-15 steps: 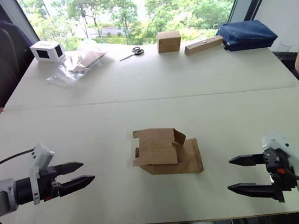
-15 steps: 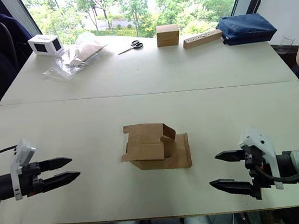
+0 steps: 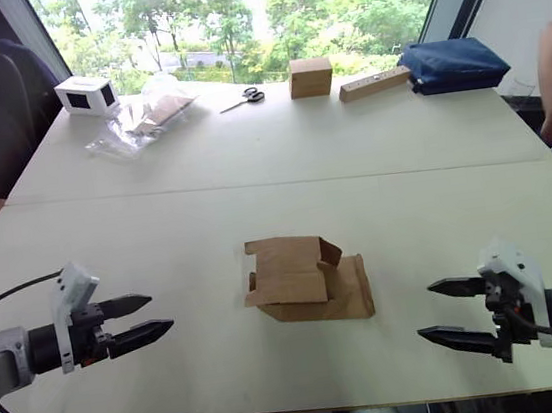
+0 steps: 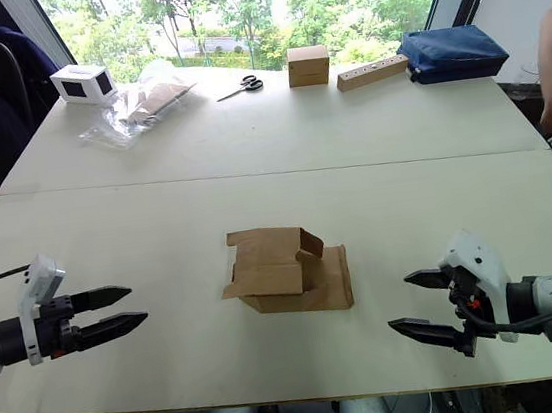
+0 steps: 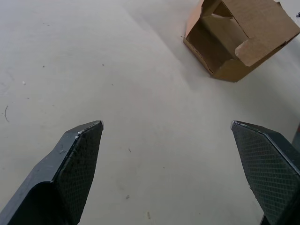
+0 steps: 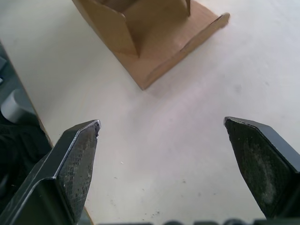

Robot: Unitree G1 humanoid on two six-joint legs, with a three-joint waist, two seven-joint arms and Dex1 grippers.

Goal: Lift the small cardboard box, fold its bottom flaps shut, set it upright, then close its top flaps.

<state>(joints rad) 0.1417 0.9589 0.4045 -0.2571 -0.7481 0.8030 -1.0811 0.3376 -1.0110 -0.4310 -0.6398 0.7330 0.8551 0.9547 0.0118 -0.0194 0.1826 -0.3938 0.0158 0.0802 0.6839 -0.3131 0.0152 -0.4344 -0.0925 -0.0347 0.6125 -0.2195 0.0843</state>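
The small plain brown cardboard box (image 3: 305, 280) lies on the pale table (image 3: 250, 159), midway between the left gripper (image 3: 149, 318) and right gripper (image 3: 445, 311), both spread apart, neither touching it

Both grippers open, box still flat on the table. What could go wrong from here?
1. The small cardboard box lies on its side with loose flaps; open fingers could crush or catch a flap rather than grip a wall.
2. Left gripper and right gripper stand apart from it; a one-sided first touch may slide it across the table.
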